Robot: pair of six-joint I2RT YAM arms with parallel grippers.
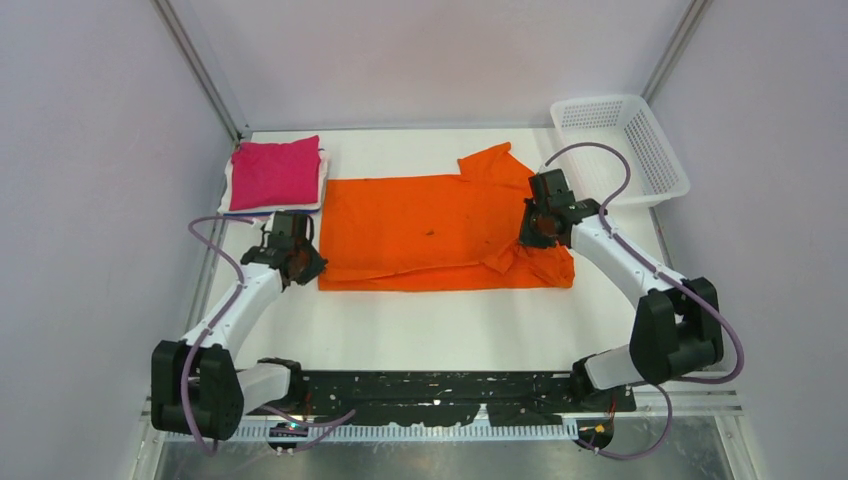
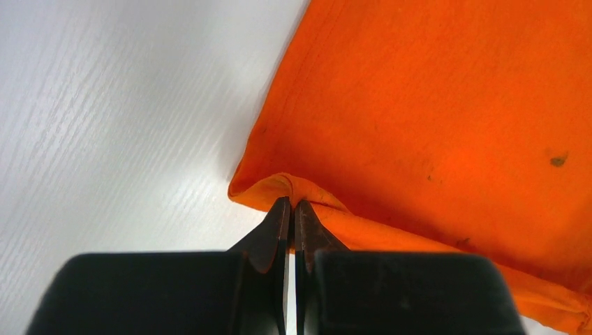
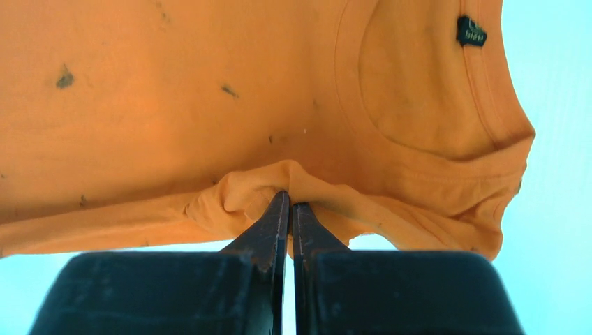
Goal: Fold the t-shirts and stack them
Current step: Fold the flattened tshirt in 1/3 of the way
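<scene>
Pale lilac walls close in a white worktop (image 1: 420, 330), where a bright orange cloth t-shirt (image 1: 430, 225) lies spread flat across the middle, its collar toward the right. The left tool (image 2: 292, 206) sits at the shirt's near left corner, its dark fingers pressed together on a small raised fold of the hem. The right tool (image 3: 290, 199) is at the shirt's near right end, just below the neckline, its fingers likewise nipped shut on a bunched ridge of orange cloth. The left arm (image 1: 235, 305) rises from its near-left base and bends forward and to the right. The right arm (image 1: 625, 255) mirrors it, angling far and left. A folded magenta-pink t-shirt (image 1: 275, 172) rests on white cloth at the far left, apart from the orange one. A white plastic lattice basket (image 1: 662, 155) stands at the far right corner.
</scene>
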